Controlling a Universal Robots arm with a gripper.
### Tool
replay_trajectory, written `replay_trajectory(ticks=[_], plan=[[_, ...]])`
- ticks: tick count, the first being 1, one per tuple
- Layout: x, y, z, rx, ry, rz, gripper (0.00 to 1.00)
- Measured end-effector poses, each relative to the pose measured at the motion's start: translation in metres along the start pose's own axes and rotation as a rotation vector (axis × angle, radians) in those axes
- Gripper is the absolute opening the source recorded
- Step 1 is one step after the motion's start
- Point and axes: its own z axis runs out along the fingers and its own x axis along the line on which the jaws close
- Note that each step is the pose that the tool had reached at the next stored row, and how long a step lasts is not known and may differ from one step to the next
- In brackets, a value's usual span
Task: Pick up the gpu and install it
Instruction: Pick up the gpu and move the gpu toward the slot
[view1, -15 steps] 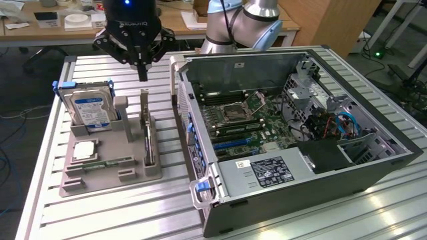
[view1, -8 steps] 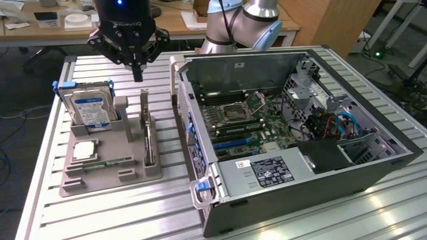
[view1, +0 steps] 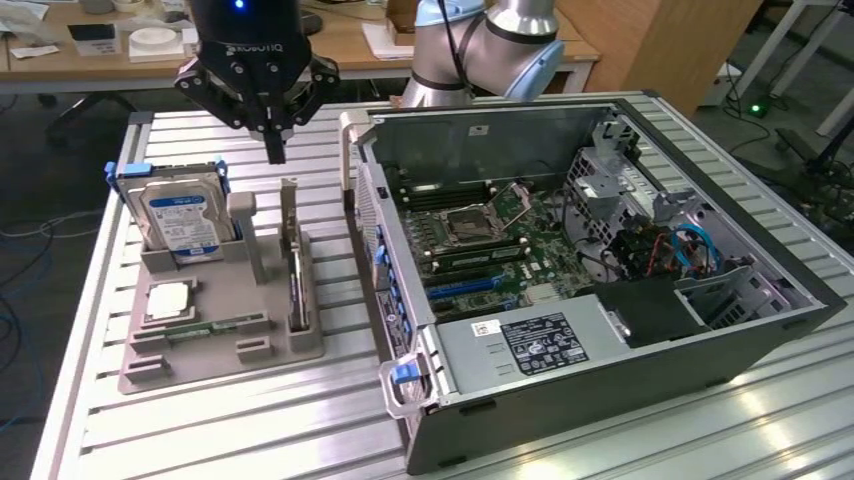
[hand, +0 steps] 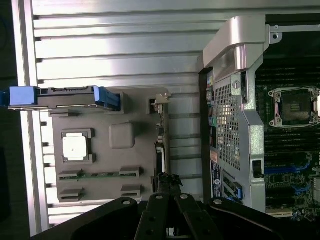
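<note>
The gpu (view1: 294, 262) stands on its edge in a slot of the grey holder tray (view1: 200, 365), a thin card with its bracket end pointing up. In the wrist view the gpu (hand: 160, 142) appears edge-on as a narrow strip. My gripper (view1: 276, 150) hangs in the air above the card, with its black fingers pressed together and nothing between them. The fingertips (hand: 167, 186) lie in line with the card's near end. The open computer case (view1: 747, 330) lies to the exterior view's right, its motherboard (view1: 487, 235) exposed.
A hard drive (view1: 180, 215) with a blue-white label stands in the tray beside the gpu. A CPU (view1: 170, 298) lies flat and a RAM stick (view1: 220, 325) stands on edge in the tray. The case's raised side wall (view1: 380, 250) stands close to the tray. The ribbed metal table (view1: 267, 430) surrounds both.
</note>
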Motion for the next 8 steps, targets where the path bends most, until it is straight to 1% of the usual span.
replay_trajectory(ticks=[5, 6, 7, 8], plan=[[0.0, 0.0, 0.0, -0.0001, 0.0, 0.0, 0.11], [0.0, 0.0, 0.0, 0.0, 0.0, 0.0, 0.17], [0.0, 0.0, 0.0, 0.0, -0.0001, 0.0, 0.17], [0.0, 0.0, 0.0, 0.0, -0.0001, 0.0, 0.23]])
